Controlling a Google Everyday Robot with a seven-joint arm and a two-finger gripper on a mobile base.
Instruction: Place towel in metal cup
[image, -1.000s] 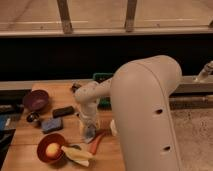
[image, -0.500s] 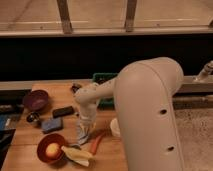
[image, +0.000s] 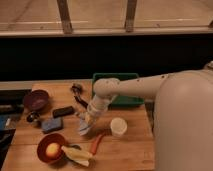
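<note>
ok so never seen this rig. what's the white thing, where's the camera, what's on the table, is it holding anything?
One camera, looking down at a wooden table; where it is mounted is unclear. The big white shape on the right is the robot's single arm, reaching to the table's middle. At its tip is the gripper, its fingers closed on the towel, a pale bunched cloth a little above the tabletop. Around it: a purple bowl and a small dark metal cup at the left, a blue sponge, a white cup, a green tray behind, and a red bowl holding a yellow fruit.
</note>
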